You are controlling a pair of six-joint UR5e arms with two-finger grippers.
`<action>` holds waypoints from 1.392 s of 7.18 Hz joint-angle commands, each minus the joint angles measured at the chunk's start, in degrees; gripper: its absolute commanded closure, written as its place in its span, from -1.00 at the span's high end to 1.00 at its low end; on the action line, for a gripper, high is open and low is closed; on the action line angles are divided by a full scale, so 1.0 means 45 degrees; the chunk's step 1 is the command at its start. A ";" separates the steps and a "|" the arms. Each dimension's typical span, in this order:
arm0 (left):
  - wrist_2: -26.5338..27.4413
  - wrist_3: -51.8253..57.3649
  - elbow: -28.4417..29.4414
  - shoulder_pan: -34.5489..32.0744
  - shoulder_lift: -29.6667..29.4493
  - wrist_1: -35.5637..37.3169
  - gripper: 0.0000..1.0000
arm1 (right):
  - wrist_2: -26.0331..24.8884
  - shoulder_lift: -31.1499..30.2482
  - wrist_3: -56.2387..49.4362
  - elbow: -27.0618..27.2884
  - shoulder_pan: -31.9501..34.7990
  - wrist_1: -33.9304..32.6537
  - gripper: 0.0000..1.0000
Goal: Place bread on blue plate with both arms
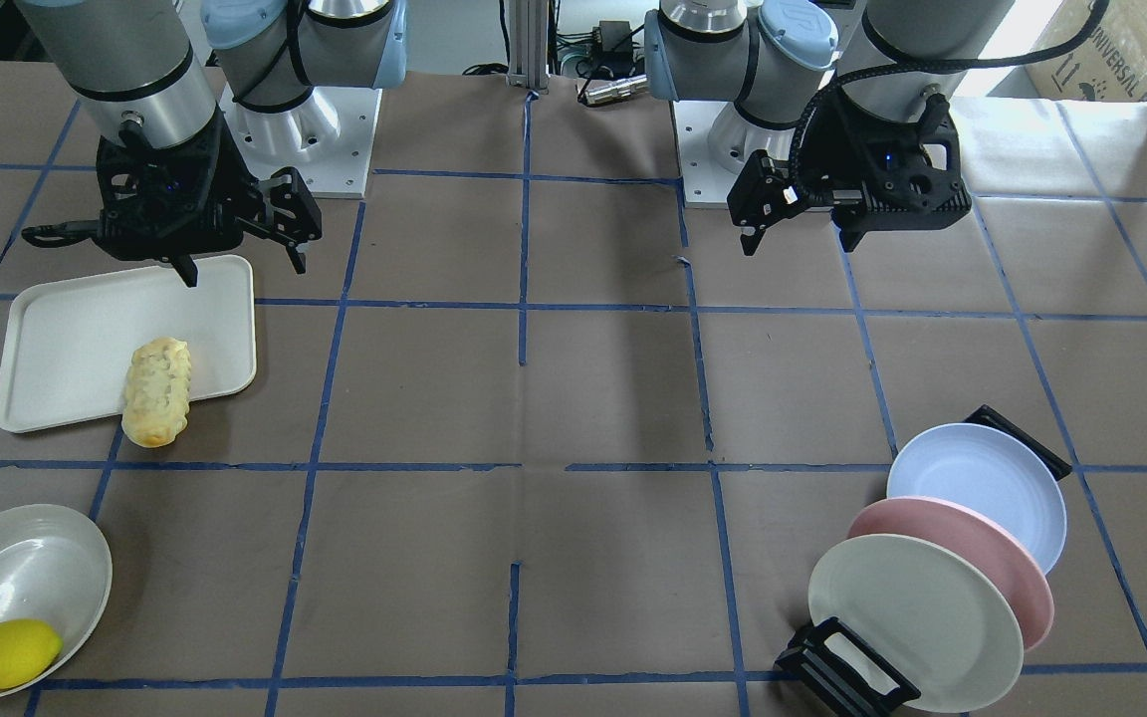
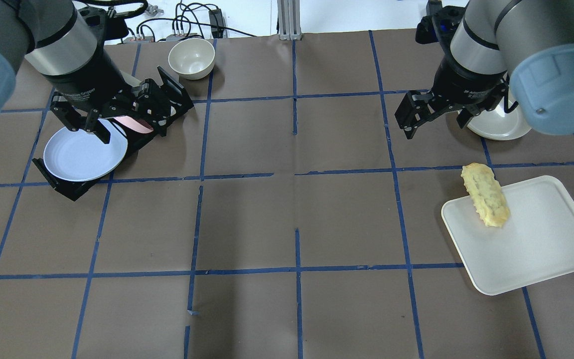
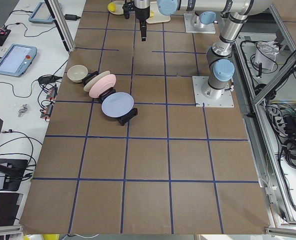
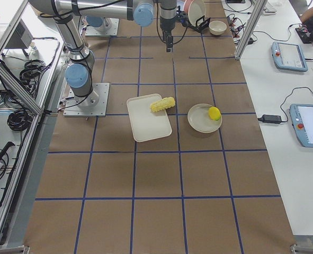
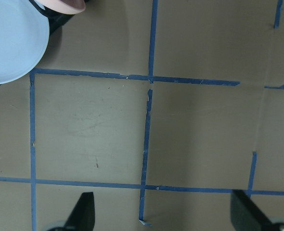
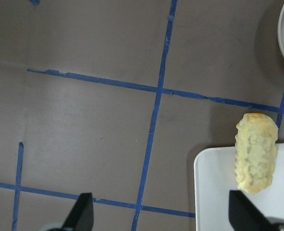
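Note:
The bread (image 1: 157,390) is a bumpy golden loaf. It lies across the rim of a white tray (image 1: 76,344), partly on the tray and partly on the table. It also shows in the overhead view (image 2: 485,201) and the right wrist view (image 6: 256,151). The blue plate (image 1: 977,493) leans in a black rack, nearest the robot; it also shows in the overhead view (image 2: 85,154) and the left wrist view (image 5: 12,41). My right gripper (image 1: 242,264) is open and empty, above the table near the tray's far edge. My left gripper (image 1: 798,241) is open and empty, hovering well back from the rack.
A pink plate (image 1: 962,558) and a cream plate (image 1: 912,617) stand in the same rack behind the blue one. A lemon (image 1: 6,652) lies in a white dish (image 1: 26,568) beyond the tray. A small cream bowl (image 2: 191,58) sits past the rack.

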 commanded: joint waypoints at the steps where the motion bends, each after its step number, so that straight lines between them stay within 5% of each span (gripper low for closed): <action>1: 0.0012 0.0170 -0.0174 0.0087 0.0064 -0.0053 1.00 | -0.0008 -0.0011 0.0020 0.0053 0.0001 0.0002 1.00; 5: 0.0422 0.4786 0.1145 0.4257 -0.1958 0.0084 1.00 | -0.0008 -0.0011 0.0001 0.0053 0.0001 -0.0018 1.00; 10: -0.0685 0.9227 0.3610 0.7447 -0.7190 0.0664 1.00 | 0.0147 0.0183 -0.0115 0.0112 -0.0115 0.0002 1.00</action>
